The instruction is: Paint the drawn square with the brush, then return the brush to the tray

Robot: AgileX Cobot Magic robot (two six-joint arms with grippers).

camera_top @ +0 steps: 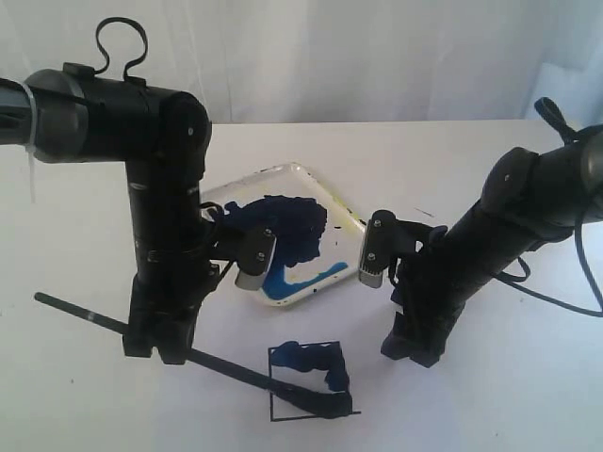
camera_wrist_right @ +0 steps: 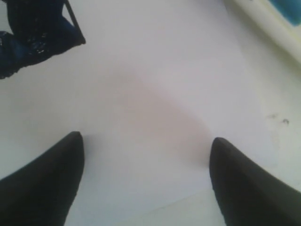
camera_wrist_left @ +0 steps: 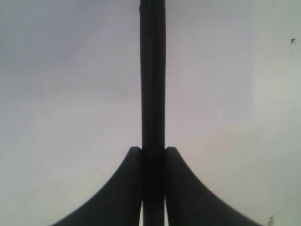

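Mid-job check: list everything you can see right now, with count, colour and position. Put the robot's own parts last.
tray: one, white with a dark blue blotch and a light blue smear, mid-table, behind the square
drawn square: one, black outline, upper part smeared dark blue, front of the table
brush: one, black, slanting across the front, tip at the square's lower edge
table: one, white, under everything
backdrop: one, white, behind the table
left gripper: one, black, shut on the brush handle, left of the square
right gripper: one, black, open and empty, right of the square
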